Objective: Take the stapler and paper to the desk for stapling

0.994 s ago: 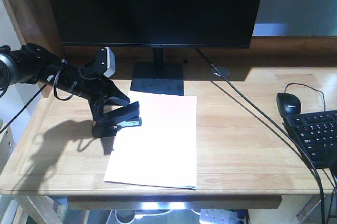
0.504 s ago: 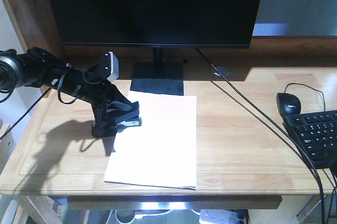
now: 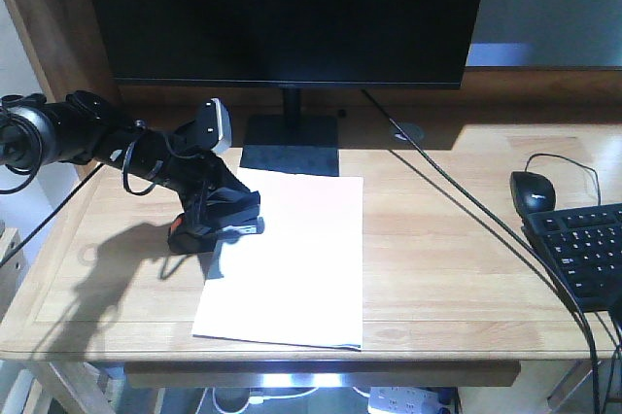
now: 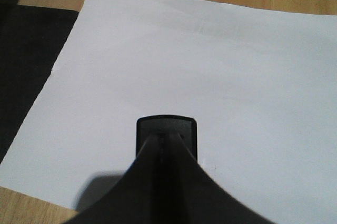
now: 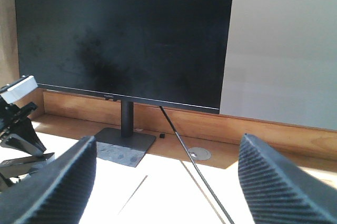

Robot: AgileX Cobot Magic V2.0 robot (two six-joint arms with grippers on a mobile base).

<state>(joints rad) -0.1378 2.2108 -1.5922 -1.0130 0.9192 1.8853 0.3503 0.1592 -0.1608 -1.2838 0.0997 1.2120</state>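
Now, with your left gripper (image 3: 216, 221) clamped on the stapler (image 3: 209, 224) at the paper's (image 3: 292, 258) far left edge on the desk (image 3: 437, 239), slide its nose squarely over that corner before pressing.

Office workstation: wood bench (image 3: 437, 239), big monitor (image 3: 287, 11) behind the left end effector (image 3: 219, 220), keyboard (image 3: 583, 249) and mouse (image 3: 532, 190) far off to its side.

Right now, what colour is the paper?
White; the paper shows best in the left wrist view.
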